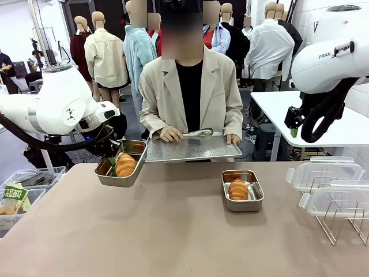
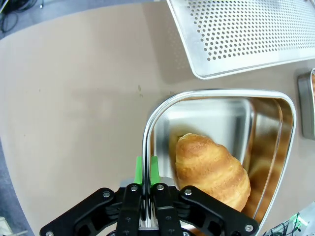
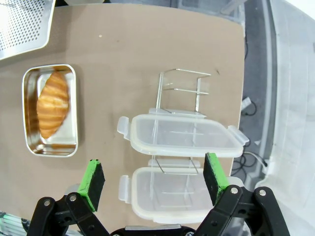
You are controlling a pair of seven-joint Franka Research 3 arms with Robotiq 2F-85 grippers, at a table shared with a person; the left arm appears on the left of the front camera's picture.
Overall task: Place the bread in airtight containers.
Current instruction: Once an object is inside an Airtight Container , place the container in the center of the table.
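Left gripper (image 2: 146,169): clamped tight on the rim of the left tin (image 2: 147,128), one green pad on the outside of the wall and one on the inside.
Left tin: at the left side of the brown table (image 1: 173,236), tipped with its open side toward the front camera; it appeared raised clear of the tabletop, its far corner overlapping the near edge of the perforated tray (image 1: 190,151).
Left roll (image 1: 125,165): golden-brown and ridged, it lay inside the left tin, just beside the pinched rim in the left wrist view.
Right tin (image 1: 255,200): it sat flat on the table, right of centre and well apart from the left tin, uncovered.
Right roll (image 1: 238,189): it lay lengthwise in the middle of the right tin.
Clear lids (image 3: 179,135): two, white-rimmed, resting on a wire rack (image 3: 179,81) at the table's right side, one just beyond the other.
Right gripper (image 3: 153,172): jaws spread wide with nothing between them, held high over the lids.
Perforated tray: it was held up at the far edge of the table, in front of the person.
Tongs (image 1: 199,133): metal, over the tray's far side, held in one hand (image 1: 169,134).
Person's other hand (image 1: 233,139): it held the tray's far right corner.
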